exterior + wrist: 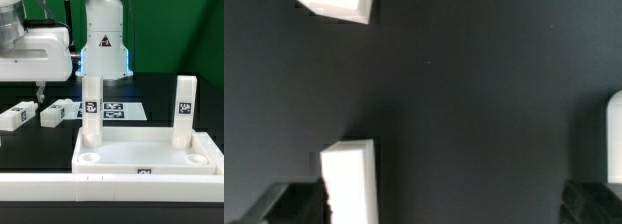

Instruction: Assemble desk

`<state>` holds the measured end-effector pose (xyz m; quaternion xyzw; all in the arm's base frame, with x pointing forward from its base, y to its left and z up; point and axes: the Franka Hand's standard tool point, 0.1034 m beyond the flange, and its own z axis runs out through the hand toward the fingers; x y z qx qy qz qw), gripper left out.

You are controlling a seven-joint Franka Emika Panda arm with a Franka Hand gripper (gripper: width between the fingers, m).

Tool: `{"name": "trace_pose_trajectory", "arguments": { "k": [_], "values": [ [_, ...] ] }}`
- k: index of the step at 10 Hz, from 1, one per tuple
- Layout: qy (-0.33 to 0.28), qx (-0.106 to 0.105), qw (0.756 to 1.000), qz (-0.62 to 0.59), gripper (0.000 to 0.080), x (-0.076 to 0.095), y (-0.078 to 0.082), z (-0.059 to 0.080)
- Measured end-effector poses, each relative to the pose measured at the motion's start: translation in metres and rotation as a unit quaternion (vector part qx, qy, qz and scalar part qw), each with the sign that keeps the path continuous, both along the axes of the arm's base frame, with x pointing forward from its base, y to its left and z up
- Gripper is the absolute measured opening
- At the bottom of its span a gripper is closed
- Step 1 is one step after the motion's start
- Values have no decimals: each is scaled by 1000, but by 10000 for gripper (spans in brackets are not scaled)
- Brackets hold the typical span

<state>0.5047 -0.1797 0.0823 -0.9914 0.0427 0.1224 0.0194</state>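
Note:
The white desk top lies at the front with two white legs standing upright in its far corner sockets, one on the exterior view's left and one on its right. Two loose legs lie on the black table at the exterior view's left. My gripper hangs above them, open and empty. In the wrist view the gripper is open, with a loose leg lying on the table between the fingers, close to one finger. Another leg shows farther off.
The marker board lies behind the desk top near the robot base. A long white rail wall runs along the front. A white piece that I cannot identify shows at the wrist view's edge.

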Motion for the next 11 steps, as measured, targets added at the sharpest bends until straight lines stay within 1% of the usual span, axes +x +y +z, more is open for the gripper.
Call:
{"name": "trace_pose_trajectory", "arguments": {
  "k": [2, 3, 4, 5, 6, 7, 9, 10, 11],
  "values": [
    [1, 0, 1000, 0, 649, 0, 0, -1],
    [8, 6, 1000, -11, 649, -4, -1, -2],
    [29, 25, 998, -48, 649, -16, -8, -6],
    [38, 24, 997, -65, 649, -26, -13, -12],
    [50, 28, 995, -79, 649, -38, -9, -19],
    [65, 35, 994, -84, 649, -48, -5, -23],
    [69, 37, 994, -81, 649, -43, -5, -22],
    [70, 37, 994, -81, 649, -43, -5, -23],
    [100, 50, 990, -84, 649, -50, 0, -23]
  ]
}}
